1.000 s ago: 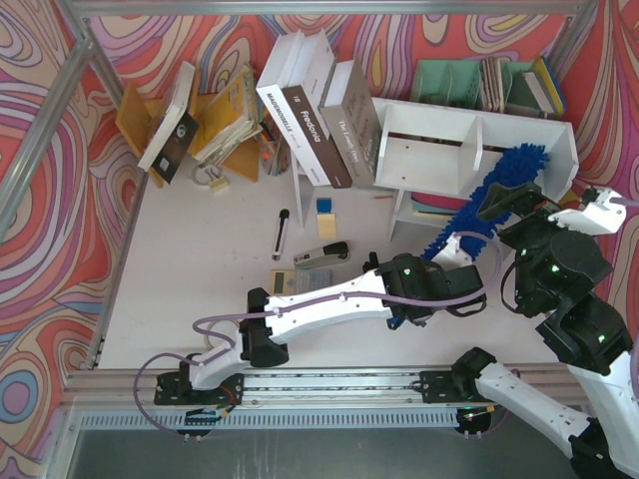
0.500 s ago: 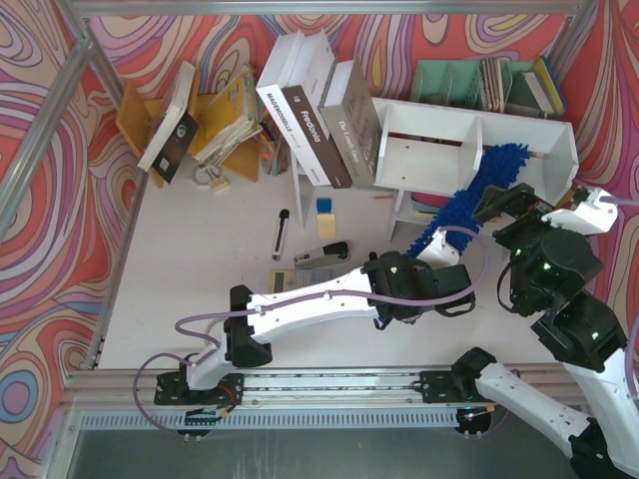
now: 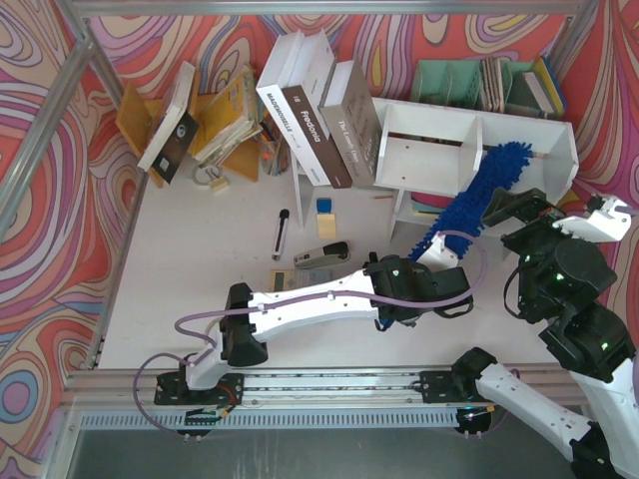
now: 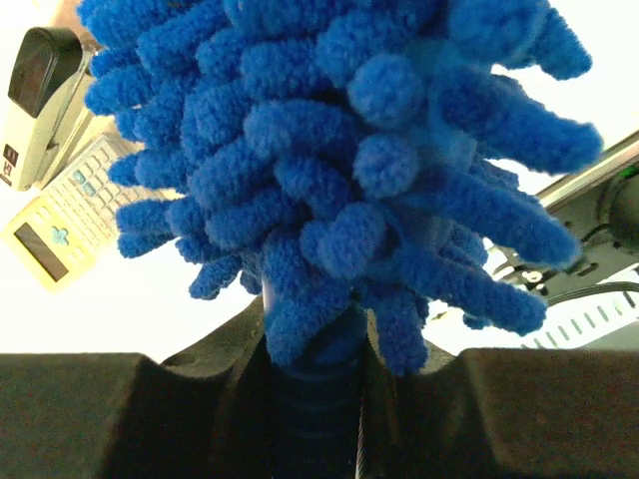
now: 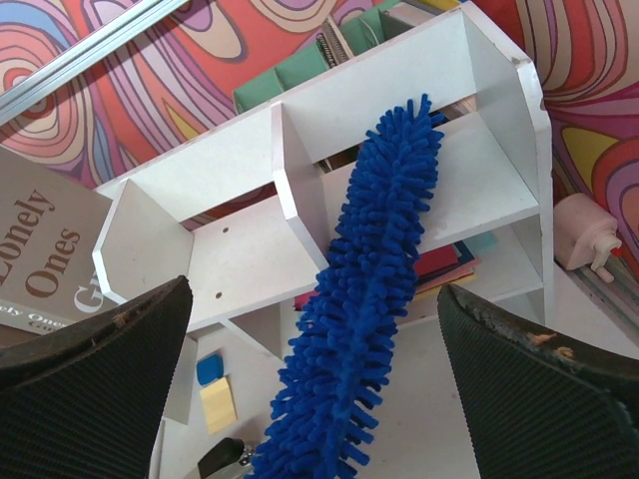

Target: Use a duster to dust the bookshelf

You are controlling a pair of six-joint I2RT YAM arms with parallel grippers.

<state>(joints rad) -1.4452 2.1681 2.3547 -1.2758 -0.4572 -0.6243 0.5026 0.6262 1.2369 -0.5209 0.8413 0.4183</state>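
Note:
The white bookshelf [image 3: 429, 150] stands at the back right; it also shows in the right wrist view [image 5: 250, 259]. The blue duster [image 3: 477, 200] leans up from the table, its fluffy tip against the shelf's right compartment [image 5: 479, 190]. My left gripper [image 3: 436, 257] is shut on the duster's handle [image 4: 315, 399], and the bristle head [image 4: 339, 150] fills that view. My right gripper [image 3: 521, 206] hovers open just right of the duster's upper part. In its own view the duster [image 5: 369, 299] runs between its wide-apart fingers [image 5: 90, 369] without touching them.
Large books [image 3: 319, 110] lean on the shelf's left end. A teal file organiser [image 3: 469, 80] stands behind it, an orange rack [image 3: 135, 115] with books at back left. A stapler [image 3: 321, 254], calculator [image 3: 290, 281], pen [image 3: 282, 233] and sticky notes [image 3: 325, 215] lie mid-table. Coloured papers [image 5: 454, 264] lie under the shelf.
The duster has swung a little steeper, its tip sliding left and up on the right compartment. The left arm shifted slightly left. The right gripper stayed open beside it.

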